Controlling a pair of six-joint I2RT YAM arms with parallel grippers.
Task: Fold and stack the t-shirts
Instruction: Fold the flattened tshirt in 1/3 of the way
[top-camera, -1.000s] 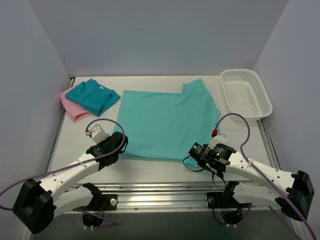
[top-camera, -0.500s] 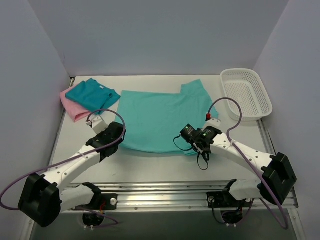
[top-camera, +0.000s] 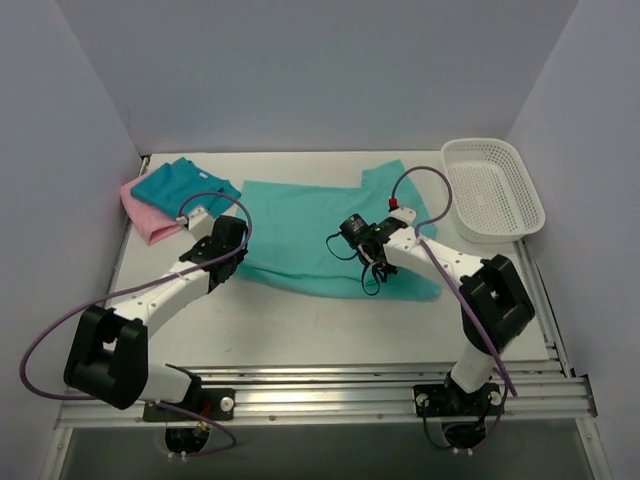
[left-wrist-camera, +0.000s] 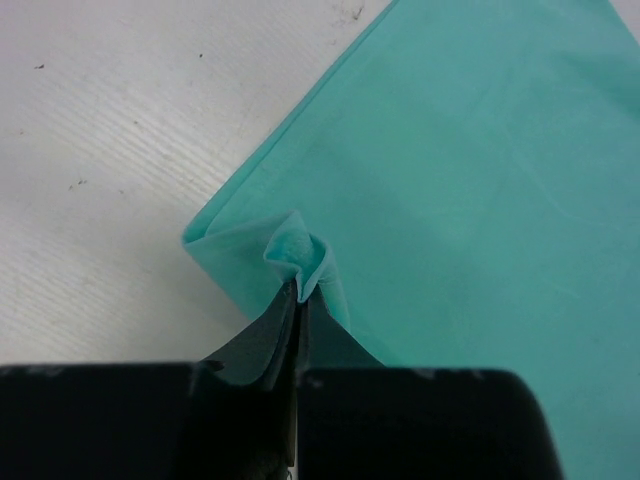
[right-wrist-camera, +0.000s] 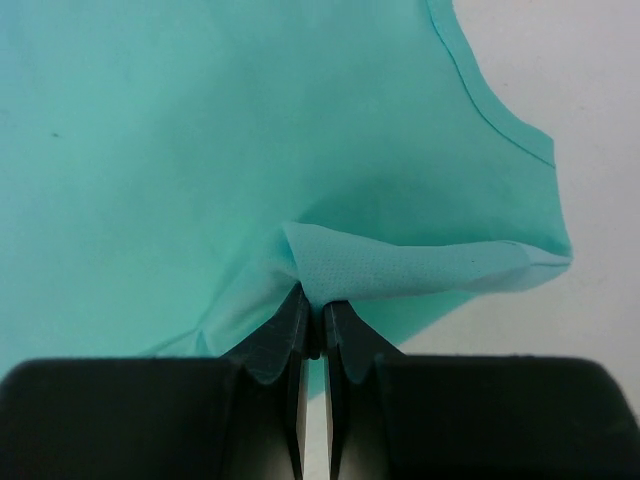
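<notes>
Both clenched on sea-green tee (top-camera: 295, 225): left claw (left-wrist-camera: 298, 300), right claw (right-wrist-camera: 312, 305); teal tee (top-camera: 176, 187) top-view only.

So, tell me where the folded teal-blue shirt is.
In the top view the teal-blue shirt lies at the far left, atop the pink shirt, left of the spread sea-green shirt.

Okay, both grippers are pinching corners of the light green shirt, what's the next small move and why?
Probably carry both pinches toward the far edge, level with each other. The left gripper and right gripper are each shut on a raised corner of the light green shirt, and the folded flap covers only part of it.
</notes>
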